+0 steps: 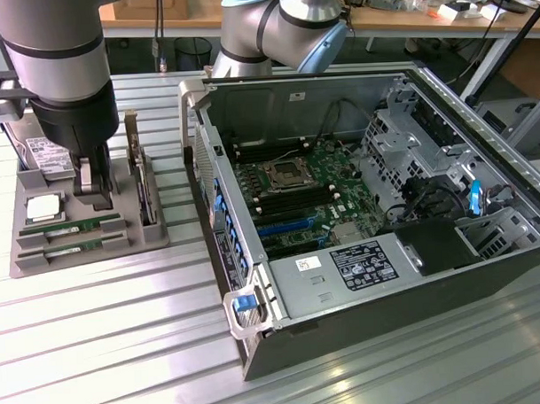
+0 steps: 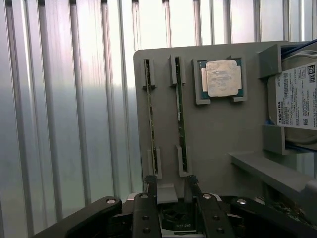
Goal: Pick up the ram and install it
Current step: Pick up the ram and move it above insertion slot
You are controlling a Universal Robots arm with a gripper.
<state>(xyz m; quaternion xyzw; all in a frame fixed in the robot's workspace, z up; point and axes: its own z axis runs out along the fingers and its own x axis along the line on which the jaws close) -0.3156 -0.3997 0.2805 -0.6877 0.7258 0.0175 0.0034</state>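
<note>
Two ram sticks stand on edge in slots of the grey parts tray point(image 1: 121, 243) at the exterior view's left: one point(image 1: 62, 230) nearer the tray's middle, one point(image 1: 72, 250) at its front edge. In the wrist view they are two thin green strips point(image 2: 151, 119) point(image 2: 181, 119) side by side. My gripper point(image 1: 93, 192) hangs over the tray, just behind the sticks and above them. Its black fingers point(image 2: 151, 182) are open with nothing between them, near one end of the two sticks. The gripper point(image 2: 171, 183) touches neither stick.
The tray also holds a processor chip point(image 2: 223, 78), a hard drive point(image 2: 297, 96) and an upright expansion card point(image 1: 143, 184). At the exterior view's right lies the open computer case point(image 1: 256, 309) with its motherboard point(image 1: 296, 192) and black memory slots point(image 1: 292, 201). The ribbed metal table point(image 1: 107, 349) surrounds both.
</note>
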